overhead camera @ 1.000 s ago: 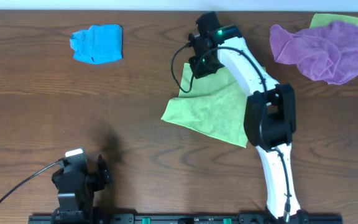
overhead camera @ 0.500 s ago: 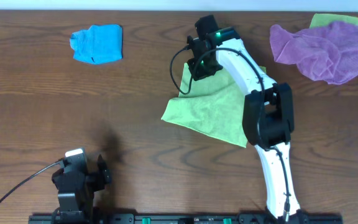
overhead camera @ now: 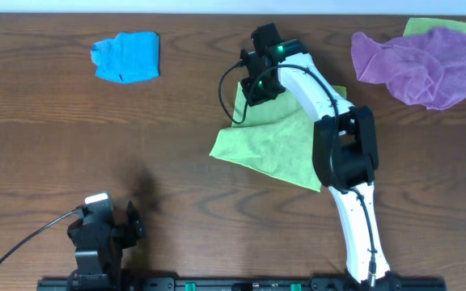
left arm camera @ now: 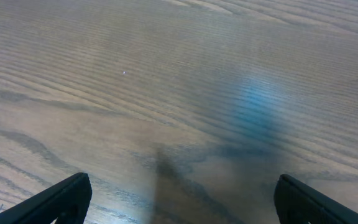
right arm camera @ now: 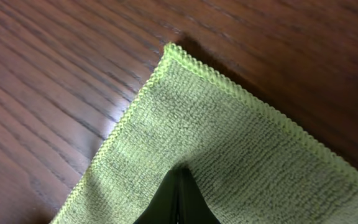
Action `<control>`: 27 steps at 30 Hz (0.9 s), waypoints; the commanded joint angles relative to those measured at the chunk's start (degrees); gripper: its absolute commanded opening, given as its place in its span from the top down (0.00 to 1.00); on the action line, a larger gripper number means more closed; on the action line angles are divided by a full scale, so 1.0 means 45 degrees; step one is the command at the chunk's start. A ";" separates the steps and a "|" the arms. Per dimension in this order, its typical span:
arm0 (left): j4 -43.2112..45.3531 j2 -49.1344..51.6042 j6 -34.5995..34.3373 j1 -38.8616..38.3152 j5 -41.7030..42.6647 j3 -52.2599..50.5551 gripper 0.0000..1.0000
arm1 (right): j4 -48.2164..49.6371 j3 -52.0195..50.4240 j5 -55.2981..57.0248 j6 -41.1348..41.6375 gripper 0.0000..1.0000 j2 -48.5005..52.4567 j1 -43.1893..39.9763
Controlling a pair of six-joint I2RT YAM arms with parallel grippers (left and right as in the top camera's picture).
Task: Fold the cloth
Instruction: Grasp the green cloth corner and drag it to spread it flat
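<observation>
A light green cloth (overhead camera: 277,141) lies on the table's middle, its far corner lifted under my right gripper (overhead camera: 252,90). In the right wrist view the right gripper (right arm camera: 179,180) is shut on the green cloth (right arm camera: 229,143), pinching it a little behind its pointed corner. My left gripper (overhead camera: 128,225) rests near the front left edge, far from the cloth. In the left wrist view the left gripper (left arm camera: 179,202) is open and empty over bare wood.
A folded blue cloth (overhead camera: 126,56) lies at the back left. A crumpled purple cloth (overhead camera: 419,65) lies at the back right on top of another green cloth (overhead camera: 435,26). The right arm (overhead camera: 342,153) stretches over the cloth's right side.
My right gripper has moved slightly down and to the left with the cloth corner in it. The left arm has not moved.
</observation>
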 commanded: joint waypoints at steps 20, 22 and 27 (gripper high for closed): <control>-0.0495 -0.0078 0.0087 0.0029 0.0049 -0.0452 0.05 | 0.0636 -0.0015 0.0204 -0.0228 0.99 0.0957 0.2341; -0.0495 -0.0078 0.0087 0.0029 0.0049 -0.0452 0.05 | 0.0758 -0.0015 0.0432 -0.0097 0.99 0.0957 0.2157; -0.0495 -0.0078 0.0087 0.0029 0.0049 -0.0452 0.05 | 0.0933 -0.0015 0.1059 0.0136 0.99 0.0957 0.1700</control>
